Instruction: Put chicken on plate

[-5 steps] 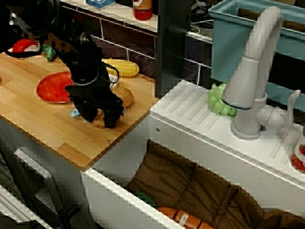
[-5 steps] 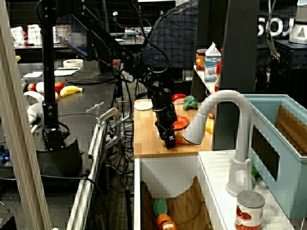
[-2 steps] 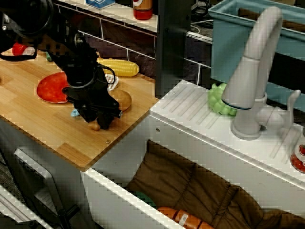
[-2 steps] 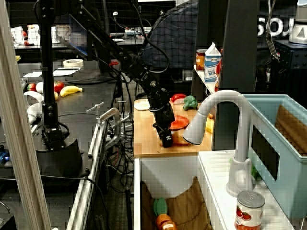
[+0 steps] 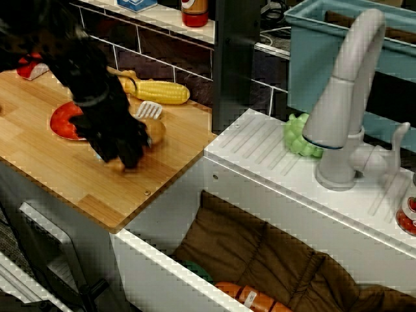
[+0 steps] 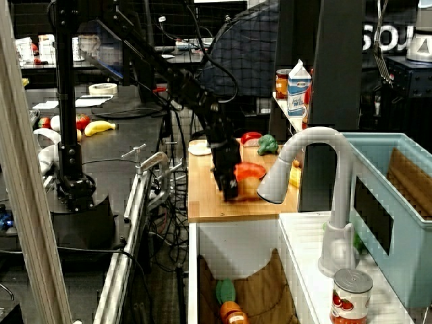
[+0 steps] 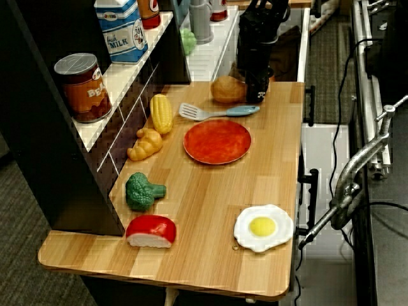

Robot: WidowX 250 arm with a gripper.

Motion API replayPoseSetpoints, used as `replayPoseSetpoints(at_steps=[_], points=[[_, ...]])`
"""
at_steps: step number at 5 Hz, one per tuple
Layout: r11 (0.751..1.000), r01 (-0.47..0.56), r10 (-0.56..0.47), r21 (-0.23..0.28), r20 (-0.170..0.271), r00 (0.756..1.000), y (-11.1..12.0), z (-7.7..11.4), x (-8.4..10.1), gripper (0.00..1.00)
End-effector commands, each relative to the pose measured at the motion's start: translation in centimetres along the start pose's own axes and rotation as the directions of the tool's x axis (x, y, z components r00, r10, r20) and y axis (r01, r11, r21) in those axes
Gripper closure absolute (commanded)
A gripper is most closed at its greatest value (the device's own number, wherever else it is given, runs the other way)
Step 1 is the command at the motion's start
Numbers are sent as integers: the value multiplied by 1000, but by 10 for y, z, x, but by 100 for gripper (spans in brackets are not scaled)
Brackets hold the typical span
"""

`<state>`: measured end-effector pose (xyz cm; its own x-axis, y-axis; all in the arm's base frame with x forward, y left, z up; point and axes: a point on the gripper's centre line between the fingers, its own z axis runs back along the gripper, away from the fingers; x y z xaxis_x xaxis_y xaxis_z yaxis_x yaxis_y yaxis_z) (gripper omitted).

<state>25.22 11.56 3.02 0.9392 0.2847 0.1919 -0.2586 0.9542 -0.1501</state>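
- On the wooden counter, the chicken lies near the far end, its fat end showing, just beyond the spatula.
- Right beside the chicken, the gripper points down; whether its jaws clasp the narrow end, I cannot tell, since the motion blur hides them.
- Toward the counter's middle sits the plate, bare, so the drumstick looks not yet delivered.

Spatula between chicken and plate; corn beside.
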Motion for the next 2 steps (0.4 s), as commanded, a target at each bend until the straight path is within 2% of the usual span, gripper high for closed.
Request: replayPoseSetpoints(at_steps=[1, 2], points=[[991, -100, 108, -92, 85, 991, 26, 60, 36, 100], [994, -84, 90, -69, 88, 992, 27, 59, 31, 100]])
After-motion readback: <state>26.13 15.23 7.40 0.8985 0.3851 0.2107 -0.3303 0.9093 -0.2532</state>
